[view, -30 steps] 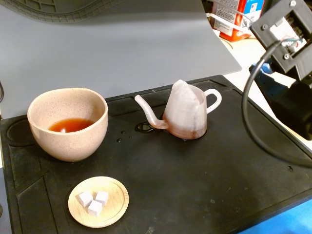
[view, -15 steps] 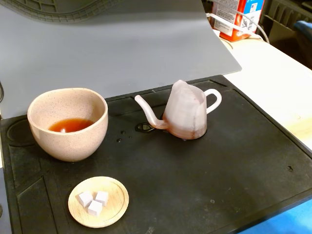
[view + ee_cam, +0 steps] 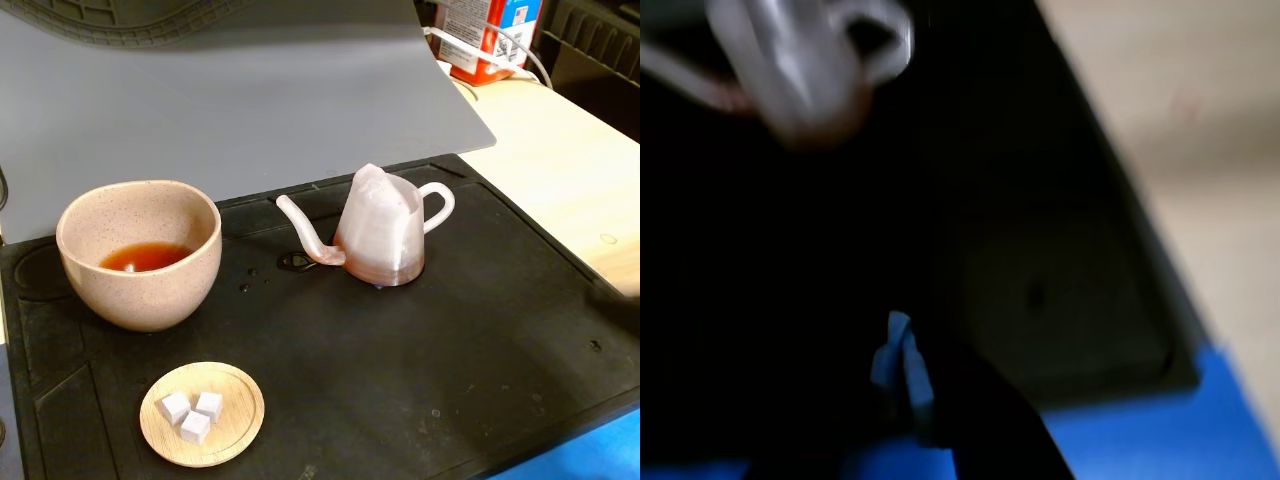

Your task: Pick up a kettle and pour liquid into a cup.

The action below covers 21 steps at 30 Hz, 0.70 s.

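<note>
The kettle stands upright on the black mat, a little past the middle toward one o'clock in the fixed view, its thin spout reaching toward nine o'clock and its loop handle facing three o'clock. The cup sits well apart from it at about nine o'clock on the mat, and a shallow pool of the reddish-brown liquid lies in its bottom. A few dark wet spots show on the mat between the spout tip and the cup. At seven o'clock a small wooden dish holds three white cubes, which look to have no part in the job. Nothing grips the kettle, and the fixed view shows no arm apart from a dim dark smear at the edge near four o'clock that I cannot identify. The wrist view is badly blurred: the kettle appears at eleven o'clock, and the claw shows only as a bluish shape at six o'clock, so I cannot tell whether its fingers are apart or together. Since tea is in the cup and the kettle is set down, I judge the pour most likely done, with little left beyond the arm going to rest
</note>
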{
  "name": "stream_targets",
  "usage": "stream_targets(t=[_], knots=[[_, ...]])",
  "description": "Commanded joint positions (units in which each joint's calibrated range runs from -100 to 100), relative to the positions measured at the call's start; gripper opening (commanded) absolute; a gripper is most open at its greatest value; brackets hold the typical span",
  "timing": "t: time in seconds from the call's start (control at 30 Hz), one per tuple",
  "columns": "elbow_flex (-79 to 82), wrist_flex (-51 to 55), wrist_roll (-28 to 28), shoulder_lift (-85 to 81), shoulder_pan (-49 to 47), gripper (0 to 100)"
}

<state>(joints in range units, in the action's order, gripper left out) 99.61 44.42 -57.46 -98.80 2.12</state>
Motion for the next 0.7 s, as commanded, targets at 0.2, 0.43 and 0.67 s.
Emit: stream_targets(t=[0.2, 0.43, 0.67], knots=[[0.2, 30.5, 0.2, -0.4, -0.8, 0], [0.2, 30.5, 0.2, -0.4, -0.8, 0], [0.2, 30.5, 0.2, -0.4, -0.8, 0]])
